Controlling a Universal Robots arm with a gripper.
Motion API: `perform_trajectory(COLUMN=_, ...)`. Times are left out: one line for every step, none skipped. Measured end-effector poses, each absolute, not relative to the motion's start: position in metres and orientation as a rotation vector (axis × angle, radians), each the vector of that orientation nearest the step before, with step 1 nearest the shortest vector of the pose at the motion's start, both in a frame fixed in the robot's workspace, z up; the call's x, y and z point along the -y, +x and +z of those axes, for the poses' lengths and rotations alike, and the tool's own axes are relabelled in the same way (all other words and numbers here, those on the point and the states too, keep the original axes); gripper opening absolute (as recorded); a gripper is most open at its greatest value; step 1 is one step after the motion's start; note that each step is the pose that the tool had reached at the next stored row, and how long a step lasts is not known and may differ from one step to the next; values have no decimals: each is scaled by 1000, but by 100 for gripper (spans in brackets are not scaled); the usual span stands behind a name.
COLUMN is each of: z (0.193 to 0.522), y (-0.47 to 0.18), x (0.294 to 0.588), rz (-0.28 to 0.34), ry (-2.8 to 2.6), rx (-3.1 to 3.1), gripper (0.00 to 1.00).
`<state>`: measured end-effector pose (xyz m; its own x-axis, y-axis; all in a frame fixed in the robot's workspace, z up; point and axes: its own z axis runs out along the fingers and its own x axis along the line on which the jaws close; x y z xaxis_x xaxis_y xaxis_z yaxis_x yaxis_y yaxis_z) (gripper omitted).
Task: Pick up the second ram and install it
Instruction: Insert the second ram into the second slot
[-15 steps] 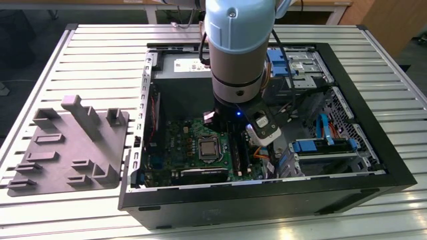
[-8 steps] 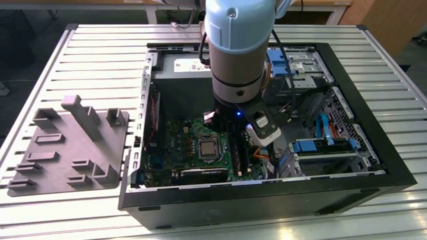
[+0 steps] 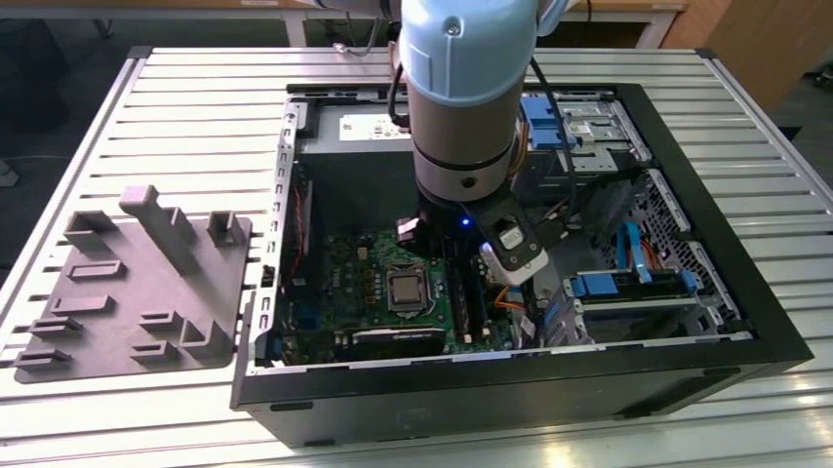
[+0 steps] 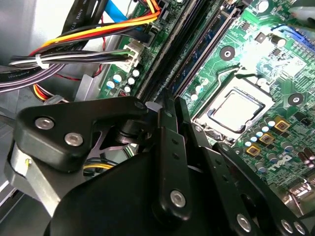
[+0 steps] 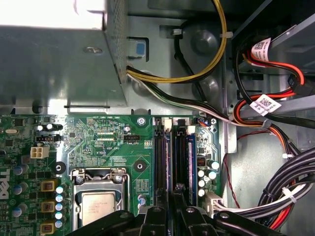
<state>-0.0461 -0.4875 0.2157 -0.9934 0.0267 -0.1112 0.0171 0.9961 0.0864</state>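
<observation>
The black metal pincer (image 4: 170, 105) on the big grey robot arm (image 3: 466, 88) reaches down inside the open black computer case (image 3: 729, 322), right over the long black memory sockets (image 5: 170, 157) on the green circuit board (image 5: 108, 142). Its fingers (image 4: 167, 162) sit close together, almost pinched. I cannot tell if the thin dark memory stick (image 4: 189, 73) standing in a socket past the fingertips is the second ram, or if the pincer grips it. Next to the sockets sits the shiny square silver chip (image 4: 238, 110). Coloured wires (image 4: 83, 49) bunch nearby. A grey plastic holder with raised blocks (image 3: 137, 283) lies on the ribbed metal table (image 3: 195, 88).
</observation>
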Motion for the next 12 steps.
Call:
perform_trajectory(z=216, y=-46, x=488, rz=130, ry=33, rx=-3026, gripper=19)
perform_trajectory(z=216, y=-46, x=488, rz=130, ry=33, rx=-3026, gripper=19)
perform_trajectory(z=216, y=-46, x=488, rz=130, ry=33, rx=-3026, gripper=20)
perform_trajectory(z=216, y=-46, x=488, rz=130, ry=33, rx=-3026, gripper=20)
perform_trajectory(z=216, y=-46, x=488, rz=131, ry=33, rx=-3026, gripper=27)
perform_trajectory(z=216, y=-46, x=488, rz=131, ry=33, rx=-3026, gripper=27)
perform_trajectory(z=216, y=-46, x=488, rz=131, ry=33, rx=-3026, gripper=27)
perform_trajectory(z=216, y=-46, x=488, rz=131, ry=33, rx=-3026, gripper=27)
perform_trajectory(z=217, y=-46, x=488, rz=131, ry=33, rx=-3026, gripper=27)
perform_trajectory(z=220, y=-46, x=488, rz=130, ry=33, rx=-3026, gripper=27)
perform_trajectory(z=223, y=-46, x=488, rz=129, ry=33, rx=-3026, gripper=27)
perform_trajectory(z=226, y=-46, x=488, rz=129, ry=33, rx=-3026, gripper=27)
